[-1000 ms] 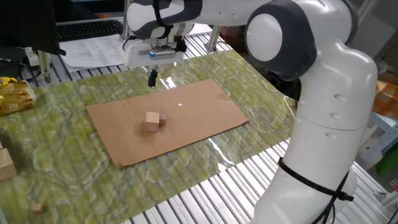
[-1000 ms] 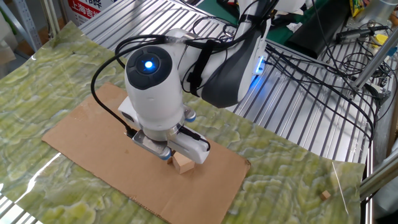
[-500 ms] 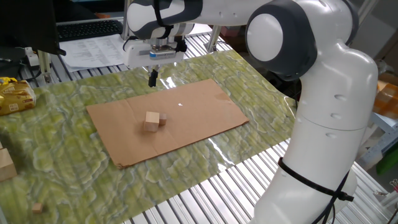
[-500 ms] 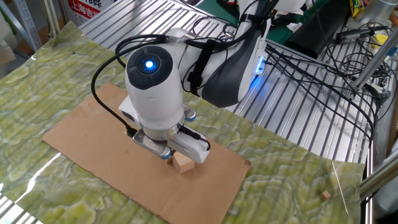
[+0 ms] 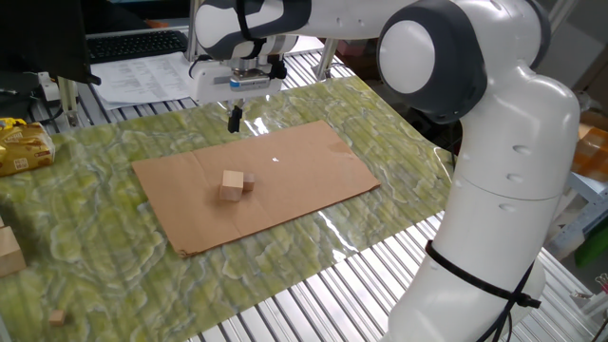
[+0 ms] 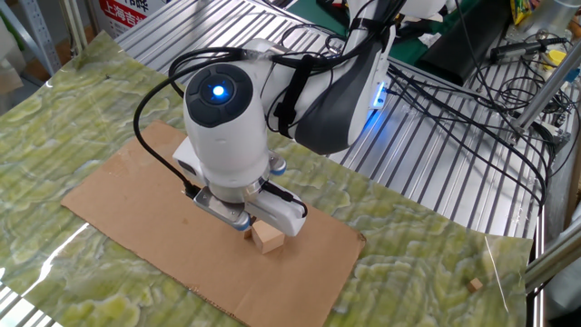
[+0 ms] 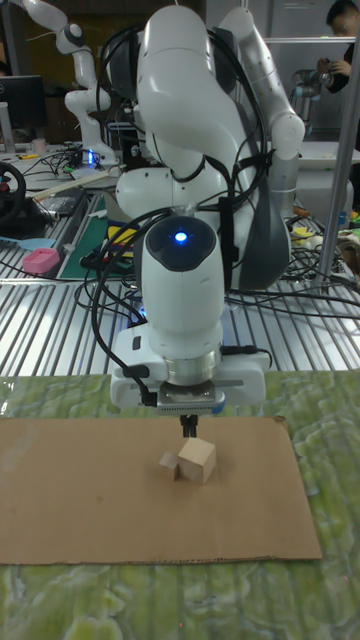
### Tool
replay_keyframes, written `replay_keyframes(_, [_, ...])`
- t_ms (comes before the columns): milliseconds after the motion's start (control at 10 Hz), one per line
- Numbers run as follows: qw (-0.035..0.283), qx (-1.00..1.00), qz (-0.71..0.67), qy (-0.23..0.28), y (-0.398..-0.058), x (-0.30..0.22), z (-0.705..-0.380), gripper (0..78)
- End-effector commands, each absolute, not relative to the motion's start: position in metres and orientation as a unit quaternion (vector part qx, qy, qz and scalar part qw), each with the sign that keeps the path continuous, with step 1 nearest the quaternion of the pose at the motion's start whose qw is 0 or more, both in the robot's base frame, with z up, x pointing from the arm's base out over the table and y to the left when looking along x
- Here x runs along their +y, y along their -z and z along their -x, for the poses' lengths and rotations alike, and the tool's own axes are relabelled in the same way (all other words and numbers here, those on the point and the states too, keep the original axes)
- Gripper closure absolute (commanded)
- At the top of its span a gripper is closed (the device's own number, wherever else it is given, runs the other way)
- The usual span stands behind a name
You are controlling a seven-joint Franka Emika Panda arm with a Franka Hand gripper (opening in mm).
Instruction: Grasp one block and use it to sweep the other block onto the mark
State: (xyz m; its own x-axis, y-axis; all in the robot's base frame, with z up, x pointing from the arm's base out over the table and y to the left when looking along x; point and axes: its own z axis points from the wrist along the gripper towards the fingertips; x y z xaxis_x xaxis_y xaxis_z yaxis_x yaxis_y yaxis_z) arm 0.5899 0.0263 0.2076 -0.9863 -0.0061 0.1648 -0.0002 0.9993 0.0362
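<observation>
The larger tan block (image 5: pixel 231 186) sits near the middle of the brown cardboard (image 5: pixel 304 176), and the smaller block (image 5: pixel 249 183) touches its right side. In the tall fixed view the larger block (image 7: pixel 198 460) lies right of the smaller block (image 7: pixel 169 465). My gripper (image 5: pixel 234 119) hangs above the cardboard's far edge, behind the blocks and apart from them, its dark fingers together with nothing held. The tall fixed view has the gripper (image 7: pixel 188 428) just behind the larger block. In the other fixed view the arm covers the fingers, and the smaller block shows only partly. I cannot make out the mark.
The cardboard lies on a green patterned mat (image 5: pixel 104 256) over a slatted metal table. A wooden block (image 5: pixel 8 252) and a tiny cube (image 5: pixel 57 316) sit at the left edge, a yellow packet (image 5: pixel 19 147) farther back. Cables (image 6: pixel 472 100) run behind the arm.
</observation>
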Motion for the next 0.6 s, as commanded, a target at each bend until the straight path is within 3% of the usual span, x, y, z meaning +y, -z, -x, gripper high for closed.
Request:
replay_keyframes(100, [0.080,-0.997,-0.008,0.013,-0.2126,0.0214,-0.5847,76.4])
replay_keyframes(400, [0.075,-0.997,-0.005,0.011,-0.2126,0.0214,-0.5847,76.4])
replay_keyframes(600, [0.054,-0.998,-0.023,-0.005,-0.2126,0.0214,-0.5847,76.4])
